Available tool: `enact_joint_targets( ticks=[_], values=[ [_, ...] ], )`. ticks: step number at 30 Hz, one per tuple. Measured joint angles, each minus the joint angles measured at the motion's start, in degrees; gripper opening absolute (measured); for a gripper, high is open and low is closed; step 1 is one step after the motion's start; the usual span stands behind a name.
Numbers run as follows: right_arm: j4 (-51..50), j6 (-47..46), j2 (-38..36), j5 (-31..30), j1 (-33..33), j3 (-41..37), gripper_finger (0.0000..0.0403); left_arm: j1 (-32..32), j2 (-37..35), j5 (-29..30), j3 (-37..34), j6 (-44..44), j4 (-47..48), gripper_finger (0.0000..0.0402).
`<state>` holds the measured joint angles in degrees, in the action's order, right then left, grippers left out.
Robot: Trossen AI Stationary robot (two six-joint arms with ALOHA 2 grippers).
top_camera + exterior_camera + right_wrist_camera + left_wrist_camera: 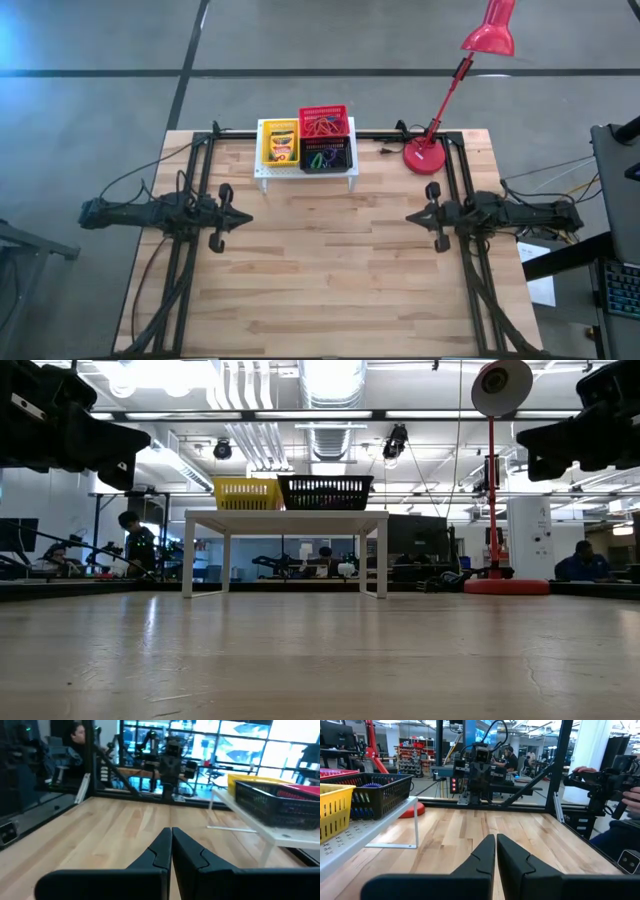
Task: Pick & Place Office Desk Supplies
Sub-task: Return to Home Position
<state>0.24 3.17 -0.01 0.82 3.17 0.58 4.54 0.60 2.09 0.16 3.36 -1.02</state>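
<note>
At the table's far middle a white perforated stand [262, 172] carries three mesh baskets. The yellow basket [280, 143] holds a yellow-and-green crayon box [281, 148]. The red basket [323, 122] and the black basket [328, 157] hold thin coloured elastic loops. My left gripper [245, 217] hovers level over the table's left side, shut and holding nothing, pointing toward the right. My right gripper [410, 216] hovers level over the right side, shut and holding nothing, pointing toward the left. The shut fingertips show in the left wrist view [495, 837] and in the right wrist view [170, 830].
A red desk lamp stands with its base [425, 155] at the far right of the table, its head [490, 35] reaching beyond the far edge. Bare wood [330, 260] lies between the two grippers and toward the near edge. People sit in the room beyond the table.
</note>
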Motion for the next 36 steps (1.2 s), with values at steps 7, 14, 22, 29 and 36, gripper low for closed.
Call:
enact_joint_targets(
  ticks=[7,14,22,29,36],
  values=[
    [0.2,0.2,0.0,0.7,1.5,0.0,0.0008,0.0,0.0,0.0,0.0,0.0,0.0,0.0024],
    [0.3,0.0,0.8,0.8,1.5,0.0,0.0008,0.0,0.0,0.0,0.0,0.0,0.0,0.0024],
    [0.4,0.0,0.8,0.7,1.5,0.0,0.0008,0.0,0.0,0.0,0.0,0.0,0.0,0.0024],
    [0.4,-0.1,0.9,0.7,1.5,0.0,0.0008,0.0,0.0,0.0,0.0,-0.1,0.0,0.0024],
    [0.4,-0.1,0.9,0.7,1.5,0.0,0.0008,0.0,0.0,0.0,0.0,-0.1,0.0,0.0024]
  ],
)
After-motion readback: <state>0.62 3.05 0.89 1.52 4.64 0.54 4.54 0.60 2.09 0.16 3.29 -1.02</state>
